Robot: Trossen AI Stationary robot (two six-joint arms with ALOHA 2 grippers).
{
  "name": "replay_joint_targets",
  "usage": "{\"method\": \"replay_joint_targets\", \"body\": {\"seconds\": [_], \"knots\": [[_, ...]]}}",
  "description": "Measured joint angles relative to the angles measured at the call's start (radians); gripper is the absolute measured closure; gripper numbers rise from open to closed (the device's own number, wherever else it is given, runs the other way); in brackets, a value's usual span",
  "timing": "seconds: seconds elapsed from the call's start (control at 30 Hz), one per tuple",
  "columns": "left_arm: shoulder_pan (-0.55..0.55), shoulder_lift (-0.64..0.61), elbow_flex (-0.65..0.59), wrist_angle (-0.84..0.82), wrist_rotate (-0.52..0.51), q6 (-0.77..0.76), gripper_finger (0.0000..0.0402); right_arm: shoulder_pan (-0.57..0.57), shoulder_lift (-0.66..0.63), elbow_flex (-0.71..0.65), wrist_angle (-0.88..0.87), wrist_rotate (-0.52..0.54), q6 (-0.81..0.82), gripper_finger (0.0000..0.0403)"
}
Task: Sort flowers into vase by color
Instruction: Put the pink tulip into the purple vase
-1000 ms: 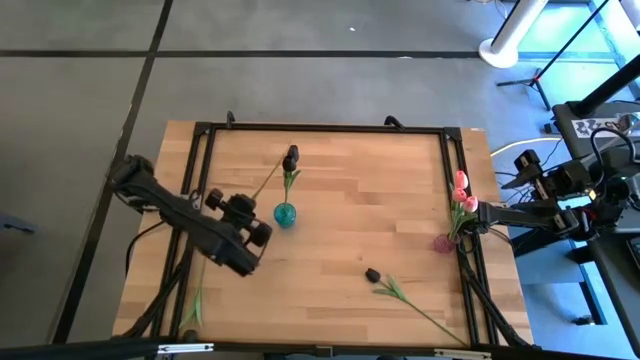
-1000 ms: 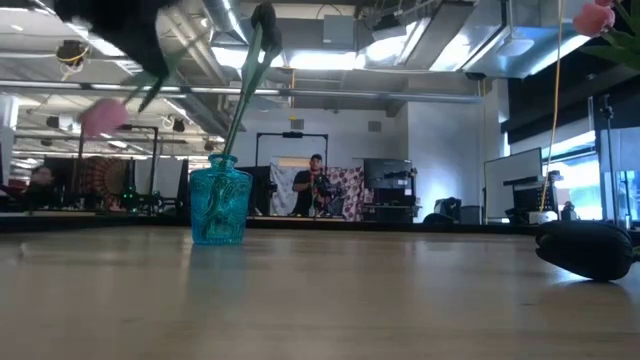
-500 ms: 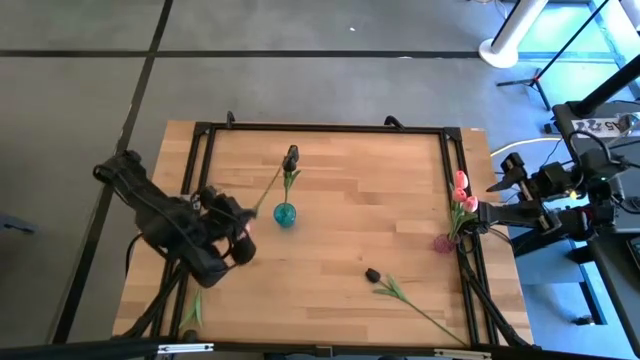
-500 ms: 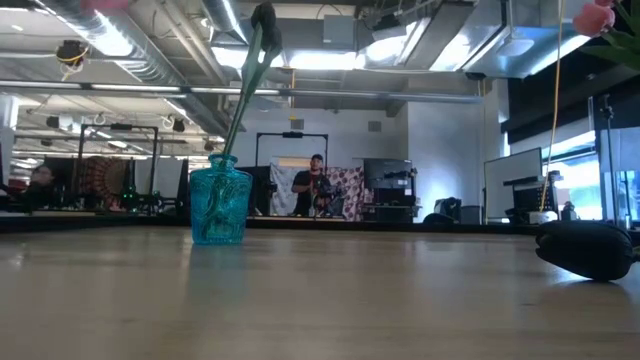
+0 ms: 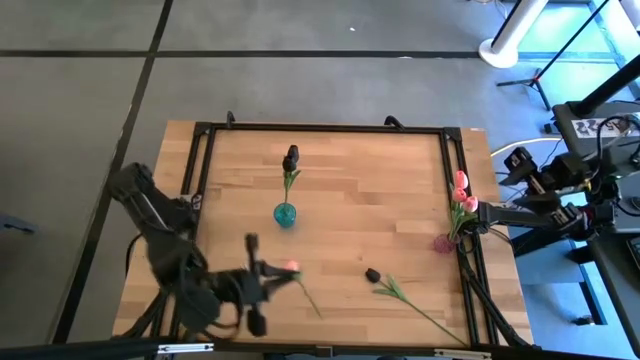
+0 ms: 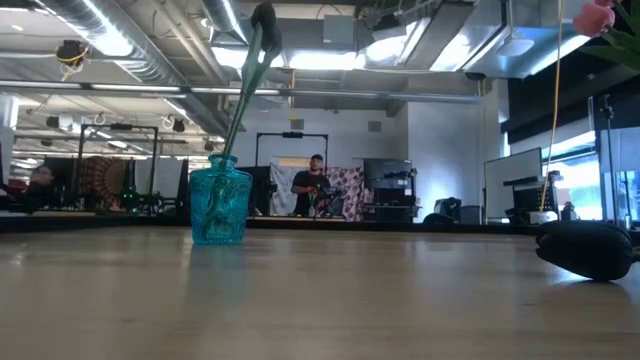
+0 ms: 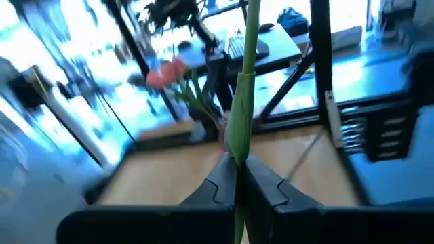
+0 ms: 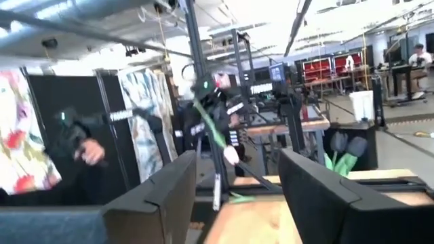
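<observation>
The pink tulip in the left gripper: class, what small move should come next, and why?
Probably swing it right toward the pink vase. The left gripper is shut on the pink tulip near the table's front edge; the blue vase holds a black tulip, while the pink vase at the right edge holds pink ones.

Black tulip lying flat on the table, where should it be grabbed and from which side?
On the black tulip, take the bare stem beyond the leaves, coming straight down with the jaws across it. It lies flat on the table, and is probably too thin and low for a side approach.
</observation>
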Motion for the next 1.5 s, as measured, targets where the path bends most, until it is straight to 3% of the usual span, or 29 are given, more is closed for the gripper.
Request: {"method": "replay_joint_targets", "body": {"seconds": [0.33,0.7,1.07,1.5], "knots": [[0.187,0.203,-0.001,0.364,-0.007,0.642,0.0397,0.000,0.100,0.000,0.137,0.009,0.068,0.0194],[0.392,0.282,-0.002,0.611,0.121,1.331,0.0397,0.000,0.408,0.000,0.220,-0.009,0.390,0.0194],[0.545,0.282,-0.002,0.646,0.133,1.432,0.0397,0.000,0.688,0.000,0.218,-0.032,0.622,0.0194],[0.595,0.282,-0.002,0.615,0.158,1.435,0.0397,0.000,0.785,0.000,0.286,-0.046,0.725,0.0194]]}}
